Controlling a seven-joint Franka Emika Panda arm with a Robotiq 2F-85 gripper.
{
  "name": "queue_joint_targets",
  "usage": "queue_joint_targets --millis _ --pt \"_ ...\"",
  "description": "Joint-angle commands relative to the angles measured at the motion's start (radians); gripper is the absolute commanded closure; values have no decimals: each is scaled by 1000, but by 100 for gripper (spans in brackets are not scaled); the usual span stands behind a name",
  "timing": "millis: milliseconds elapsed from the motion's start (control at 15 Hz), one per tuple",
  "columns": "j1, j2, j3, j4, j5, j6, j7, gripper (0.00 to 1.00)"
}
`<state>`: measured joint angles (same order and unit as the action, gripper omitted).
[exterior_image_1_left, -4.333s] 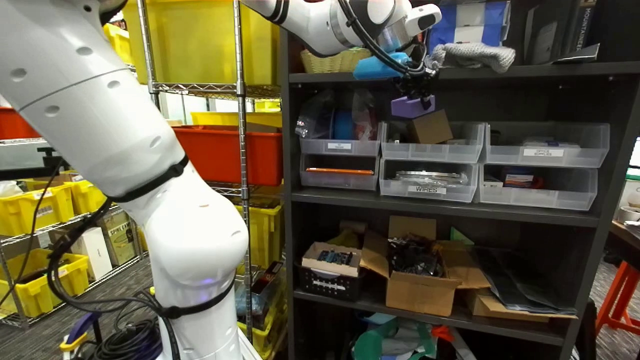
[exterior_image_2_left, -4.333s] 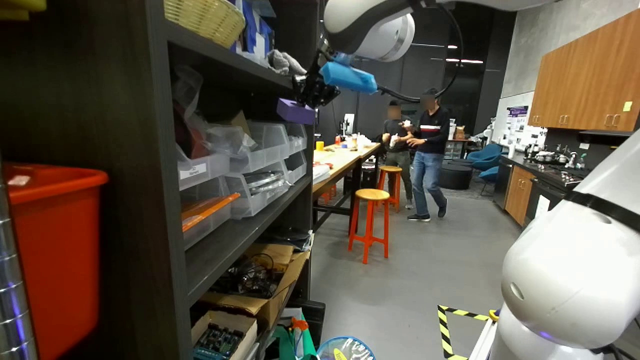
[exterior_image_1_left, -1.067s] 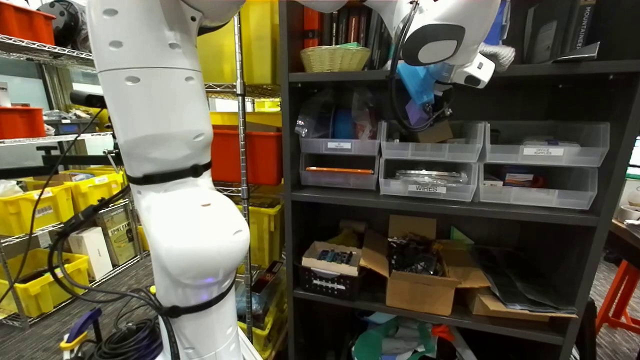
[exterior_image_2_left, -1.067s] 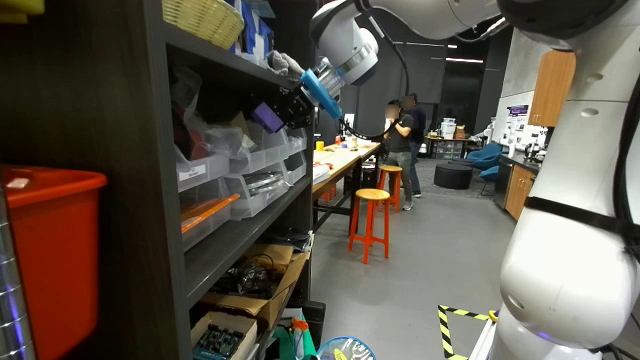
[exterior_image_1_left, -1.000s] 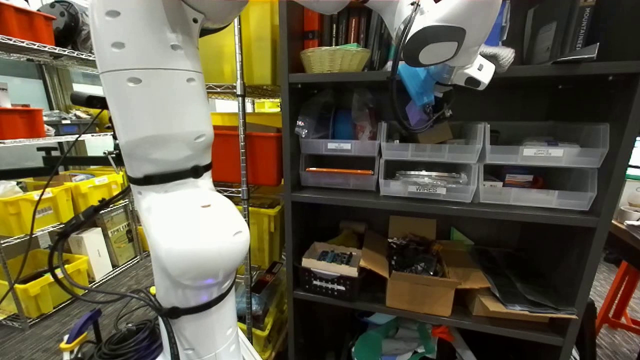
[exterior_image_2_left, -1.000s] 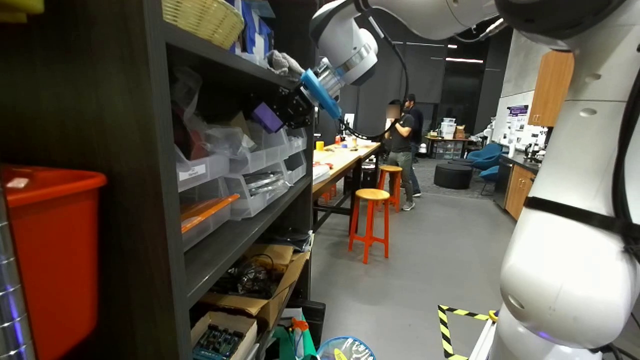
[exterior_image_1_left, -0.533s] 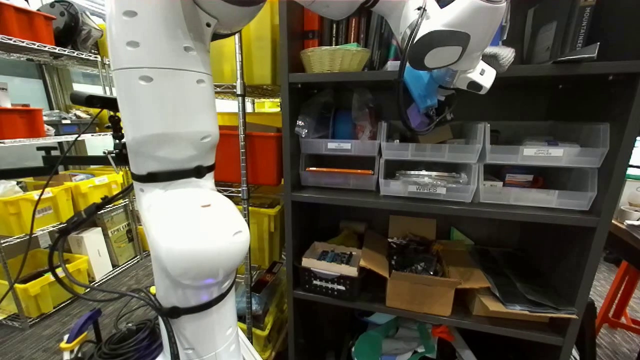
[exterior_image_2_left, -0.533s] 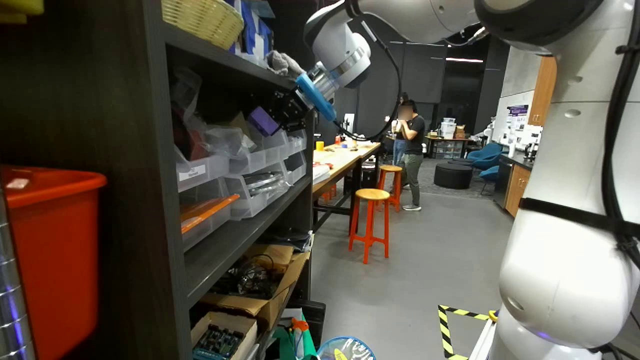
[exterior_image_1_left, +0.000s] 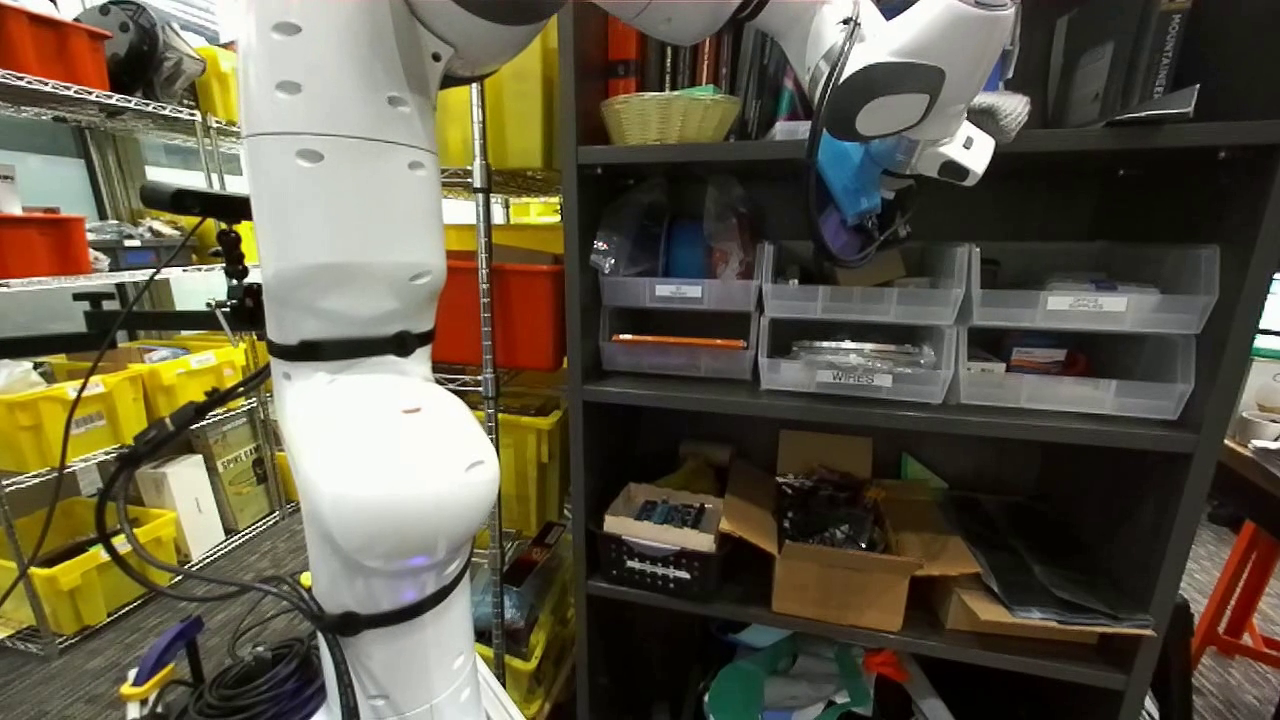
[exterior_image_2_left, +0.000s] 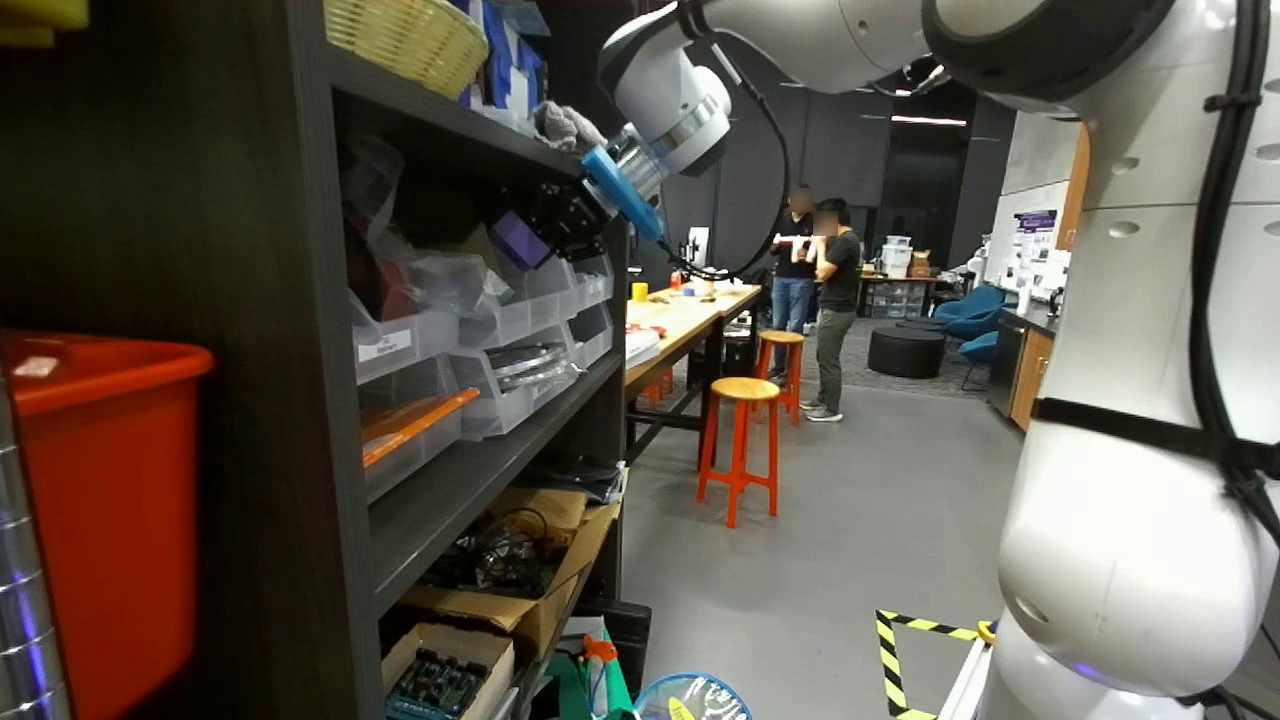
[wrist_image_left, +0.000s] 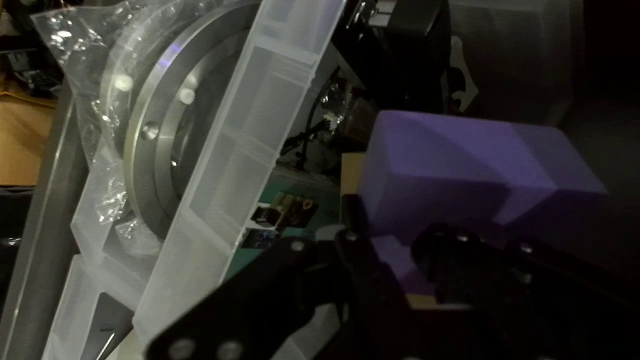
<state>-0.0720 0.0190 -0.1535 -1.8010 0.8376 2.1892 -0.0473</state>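
Observation:
My gripper (wrist_image_left: 390, 230) is shut on a purple block (wrist_image_left: 470, 155), with one dark finger along its near side and the other partly hidden in shadow. In an exterior view the block (exterior_image_2_left: 519, 240) is tilted and juts from the black gripper (exterior_image_2_left: 548, 225) toward the inside of the shelf. In an exterior view the block (exterior_image_1_left: 838, 238) is partly hidden by cables and the blue wrist part. It hangs over the upper middle clear bin (exterior_image_1_left: 865, 302). That bin's front wall (wrist_image_left: 250, 130) crosses the wrist view. A brown cardboard piece (exterior_image_1_left: 880, 268) stands in the bin behind the gripper.
Below is the bin marked WIRES (exterior_image_1_left: 855, 378), with bagged metal rings (wrist_image_left: 150, 130). Clear bins stand left (exterior_image_1_left: 680, 293) and right (exterior_image_1_left: 1095, 305). The upper shelf board (exterior_image_1_left: 690, 153) runs above the gripper, with a grey knitted item (exterior_image_2_left: 568, 127) on it. Two people stand far behind.
Since about four seconds ago the gripper has lowered and tilted with the purple block. Over the last second it has moved slightly down and deeper into the shelf, still holding the block.

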Motion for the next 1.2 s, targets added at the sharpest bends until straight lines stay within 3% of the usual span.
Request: queue_joint_targets --millis 0,1133 --pt "-24 24 11 41 22 -31 1 93" --pt "-55 65 10 82 11 -40 17 93"
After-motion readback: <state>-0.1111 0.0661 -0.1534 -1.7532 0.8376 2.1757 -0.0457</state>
